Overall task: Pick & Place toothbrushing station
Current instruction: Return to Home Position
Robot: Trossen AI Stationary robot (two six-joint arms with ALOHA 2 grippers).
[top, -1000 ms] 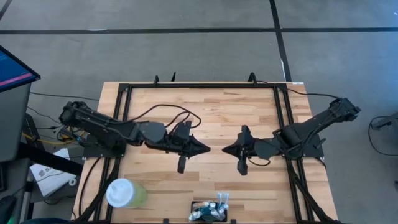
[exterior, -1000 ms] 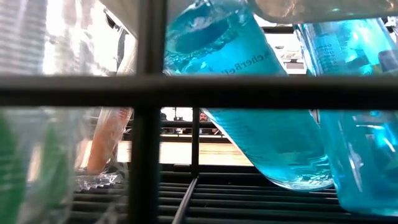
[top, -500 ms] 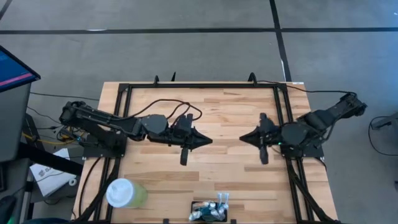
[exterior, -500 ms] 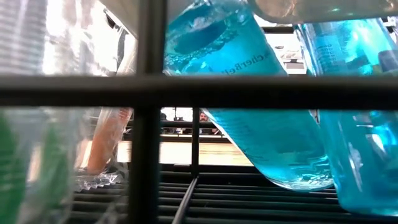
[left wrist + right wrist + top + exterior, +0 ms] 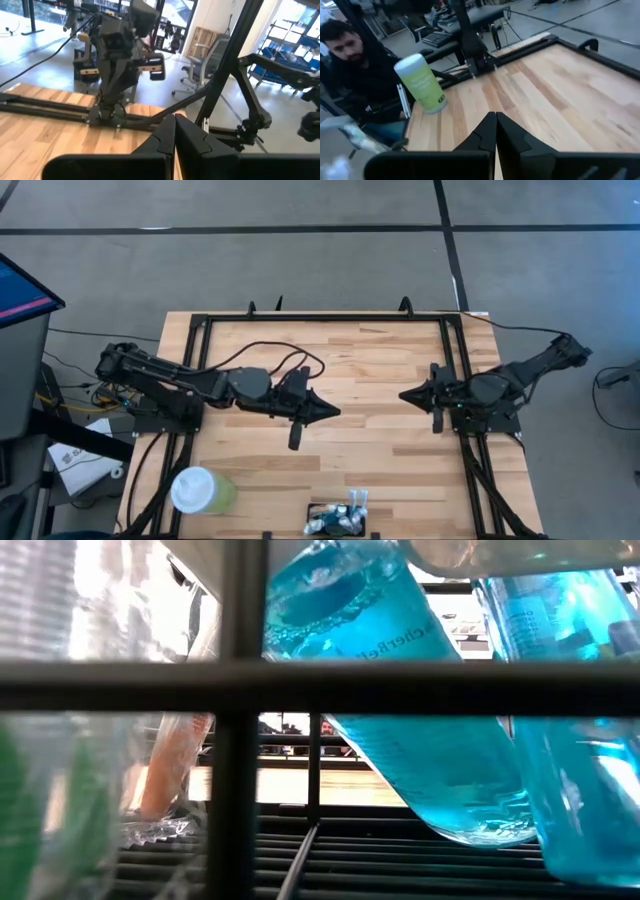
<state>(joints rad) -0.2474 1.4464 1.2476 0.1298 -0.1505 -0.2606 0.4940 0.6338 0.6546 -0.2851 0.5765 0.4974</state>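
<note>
Over the wooden worktop [image 5: 350, 370] little risk is judged to remain: the left arm [image 5: 190, 383] and right arm [image 5: 500, 383] are held mid-worktop, both sets of jaws pressed shut and empty. Trouble would be caused only by a low sweep toward the near edge, where the green cup [image 5: 203, 491] could be toppled or the black holder [image 5: 311, 512] nudged off. There the holder is seen filled, blue mouthwash tubes [image 5: 420, 740] leaning inside, white toothbrushes [image 5: 357, 498] upright.

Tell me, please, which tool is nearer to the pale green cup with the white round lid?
Left. The left tool is mid-table, diagonal from the cup; the right tool is farther, near the right edge.
</note>
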